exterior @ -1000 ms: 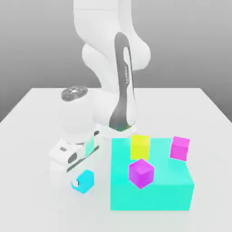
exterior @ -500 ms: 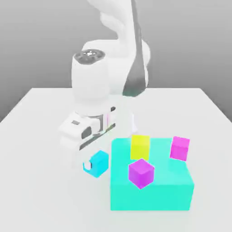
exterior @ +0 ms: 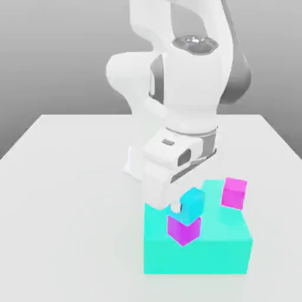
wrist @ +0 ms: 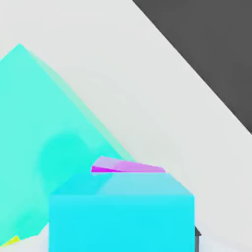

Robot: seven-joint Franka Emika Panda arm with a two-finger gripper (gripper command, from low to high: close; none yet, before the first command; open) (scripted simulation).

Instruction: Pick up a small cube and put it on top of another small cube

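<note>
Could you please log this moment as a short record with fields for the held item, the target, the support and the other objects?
held item: small sky-blue cube, gripped by the gripper
target: small violet-magenta cube, directly under the sky-blue cube
contact: cannot tell whether the two cubes touch
support: large turquoise block on the white table, carrying the violet-magenta cube
other objects: pinker magenta cube on the turquoise block, toward the exterior view's right

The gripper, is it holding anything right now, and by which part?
The gripper holds the small sky-blue cube by its opposite side faces, just above the violet-magenta cube on the turquoise block.
</note>
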